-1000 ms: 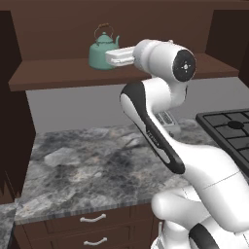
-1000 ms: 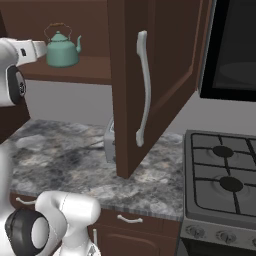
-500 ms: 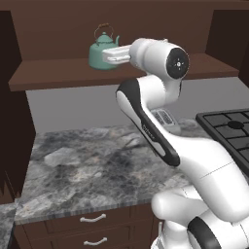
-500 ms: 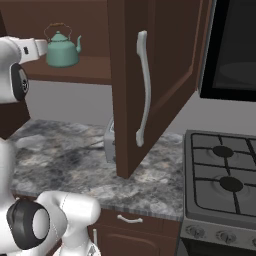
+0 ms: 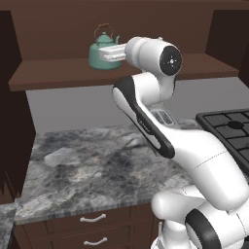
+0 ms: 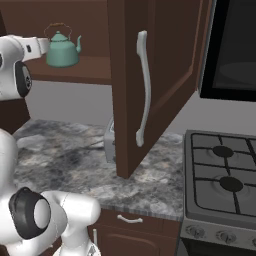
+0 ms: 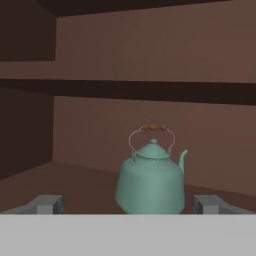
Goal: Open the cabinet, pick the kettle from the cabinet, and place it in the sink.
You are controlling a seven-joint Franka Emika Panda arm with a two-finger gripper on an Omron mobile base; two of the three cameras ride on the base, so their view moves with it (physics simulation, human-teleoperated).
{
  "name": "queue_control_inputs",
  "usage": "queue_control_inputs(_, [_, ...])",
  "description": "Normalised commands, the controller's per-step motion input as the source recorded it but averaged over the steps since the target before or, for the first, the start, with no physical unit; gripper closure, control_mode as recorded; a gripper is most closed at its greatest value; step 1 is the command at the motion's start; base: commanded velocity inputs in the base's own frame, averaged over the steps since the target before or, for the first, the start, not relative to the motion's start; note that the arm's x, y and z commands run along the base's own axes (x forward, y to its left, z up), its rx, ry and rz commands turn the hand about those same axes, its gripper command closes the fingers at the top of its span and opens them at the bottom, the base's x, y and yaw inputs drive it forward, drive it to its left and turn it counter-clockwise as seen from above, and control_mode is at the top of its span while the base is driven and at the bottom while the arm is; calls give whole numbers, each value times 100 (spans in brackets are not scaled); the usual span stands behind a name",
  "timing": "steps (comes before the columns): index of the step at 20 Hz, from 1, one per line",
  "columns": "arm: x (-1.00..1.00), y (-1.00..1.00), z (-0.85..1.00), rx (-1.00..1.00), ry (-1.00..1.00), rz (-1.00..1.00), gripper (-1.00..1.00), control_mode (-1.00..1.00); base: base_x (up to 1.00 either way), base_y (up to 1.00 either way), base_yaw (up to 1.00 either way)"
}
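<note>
Teal-green and upright, the kettle (image 7: 150, 182) stands on the bottom shelf (image 5: 63, 73) of the dark brown cabinet (image 6: 155, 65), its spout pointing right in the hand view and its thin wire handle arched over the lid knob. The end effector (image 7: 127, 204) is level with the kettle's body, jaws spread wide; one fingertip (image 7: 46, 204) shows to the left of the kettle and the other to its right, both clear of it, with the kettle right of centre in the gap, close to the right fingertip, and a little beyond the tips. From the left base view the end effector (image 5: 108, 54) reaches in over the shelf edge and overlaps the kettle (image 5: 99, 53); whether it touches cannot be told there. In the right base view the cabinet door stands swung open, its long silver handle (image 6: 142, 87) facing out, above the grey marbled surface (image 6: 70, 160) and beside the stove (image 6: 220, 185).
</note>
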Motion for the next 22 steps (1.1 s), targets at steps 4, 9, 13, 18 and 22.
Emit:
queue_control_inputs(4, [14, 6, 0, 0, 0, 0, -100, -100, 0, 0, 0])
queue_control_inputs(9, [15, 5, 0, 0, 0, 0, -100, -100, 0, 0, 0])
queue_control_inputs(13, [17, 1, 0, 0, 0, 0, -100, -100, 0, 0, 0])
queue_control_inputs(18, [22, 0, -1, 0, 0, 0, -100, -100, 0, 0, 0])
queue_control_inputs(22, [22, 0, 0, 0, 0, 0, -100, -100, 0, 0, 0])
